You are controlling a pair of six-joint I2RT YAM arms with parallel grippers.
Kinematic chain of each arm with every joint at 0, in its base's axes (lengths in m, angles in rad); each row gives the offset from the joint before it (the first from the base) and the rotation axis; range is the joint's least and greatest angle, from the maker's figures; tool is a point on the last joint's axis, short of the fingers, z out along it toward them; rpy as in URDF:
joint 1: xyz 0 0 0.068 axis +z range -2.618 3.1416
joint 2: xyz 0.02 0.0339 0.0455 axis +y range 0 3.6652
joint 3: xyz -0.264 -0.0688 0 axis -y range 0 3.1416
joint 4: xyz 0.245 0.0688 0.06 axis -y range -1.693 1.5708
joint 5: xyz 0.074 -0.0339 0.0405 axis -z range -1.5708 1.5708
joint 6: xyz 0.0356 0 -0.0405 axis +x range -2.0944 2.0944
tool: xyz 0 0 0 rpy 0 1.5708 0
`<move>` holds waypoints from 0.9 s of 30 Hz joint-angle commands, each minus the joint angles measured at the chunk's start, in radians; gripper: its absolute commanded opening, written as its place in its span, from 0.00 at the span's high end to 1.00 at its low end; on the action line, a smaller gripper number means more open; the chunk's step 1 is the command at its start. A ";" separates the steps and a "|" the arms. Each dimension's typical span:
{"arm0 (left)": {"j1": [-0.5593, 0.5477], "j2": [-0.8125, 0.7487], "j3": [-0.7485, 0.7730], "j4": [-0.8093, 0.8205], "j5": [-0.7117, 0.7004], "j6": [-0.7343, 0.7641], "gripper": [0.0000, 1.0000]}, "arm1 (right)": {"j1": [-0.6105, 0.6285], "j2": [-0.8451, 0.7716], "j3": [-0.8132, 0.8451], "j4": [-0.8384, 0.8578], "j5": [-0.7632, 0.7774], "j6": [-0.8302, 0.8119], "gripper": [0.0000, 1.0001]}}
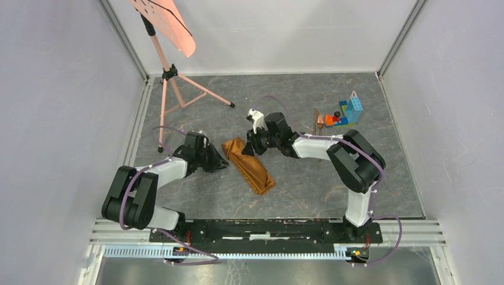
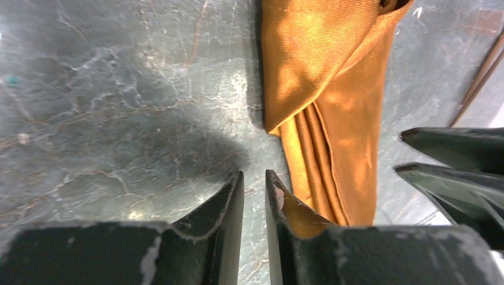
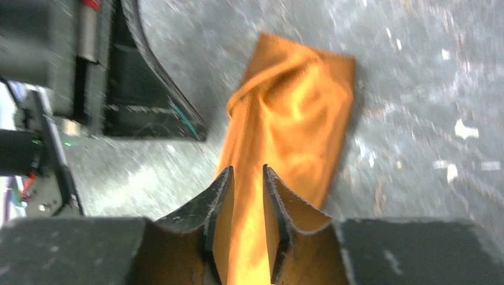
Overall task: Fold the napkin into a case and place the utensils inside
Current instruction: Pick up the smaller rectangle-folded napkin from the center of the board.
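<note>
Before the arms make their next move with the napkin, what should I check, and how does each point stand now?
1. The napkin folded into a strip: ok, it lies as a long narrow band.
2. The left gripper free: ok, jaws almost shut on nothing, beside the cloth's edge.
3. The right gripper holding the napkin: cannot tell; cloth shows between its near-shut jaws, picture blurred.
4. The utensils inside the napkin: not ok, they lie by the toy bricks.
5. Open pocket for them: cannot tell.
</note>
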 commanded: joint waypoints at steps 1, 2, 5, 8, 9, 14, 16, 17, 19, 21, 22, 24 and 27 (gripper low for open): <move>-0.009 0.039 -0.045 0.132 0.087 -0.077 0.74 | 0.008 -0.057 -0.089 -0.113 0.141 -0.147 0.73; -0.014 0.050 -0.051 0.156 0.095 -0.089 0.74 | 0.020 -0.061 -0.105 -0.104 0.157 -0.150 0.74; -0.057 0.091 -0.052 0.201 0.091 -0.115 0.77 | 0.065 -0.043 -0.133 -0.075 0.207 -0.145 0.77; -0.104 0.120 -0.070 0.256 0.063 -0.152 0.81 | 0.097 0.002 -0.136 -0.006 0.202 -0.101 0.79; -0.112 0.122 -0.084 0.282 0.058 -0.170 0.82 | 0.102 0.013 -0.133 0.014 0.202 -0.085 0.79; -0.122 0.061 -0.134 0.270 0.031 -0.175 0.85 | 0.104 -0.010 -0.095 -0.022 0.232 -0.086 0.78; -0.122 0.003 -0.144 0.217 0.021 -0.157 0.83 | 0.104 -0.055 -0.091 -0.072 0.240 -0.123 0.75; -0.122 -0.034 -0.148 0.189 0.013 -0.147 0.83 | 0.105 -0.077 -0.097 -0.093 0.241 -0.143 0.73; -0.123 -0.110 -0.156 0.116 0.003 -0.130 0.81 | 0.106 -0.130 -0.121 -0.135 0.241 -0.182 0.65; -0.123 -0.187 -0.165 0.048 -0.012 -0.114 0.78 | 0.122 -0.198 -0.160 -0.167 0.250 -0.233 0.52; -0.121 -0.228 -0.169 0.006 -0.021 -0.110 0.76 | 0.136 -0.228 -0.185 -0.175 0.270 -0.265 0.44; -0.117 -0.297 -0.167 -0.088 -0.047 -0.094 0.73 | 0.175 -0.283 -0.218 -0.198 0.311 -0.331 0.32; -0.111 -0.392 -0.158 -0.190 -0.081 -0.078 0.68 | 0.231 -0.322 -0.239 -0.242 0.402 -0.423 0.23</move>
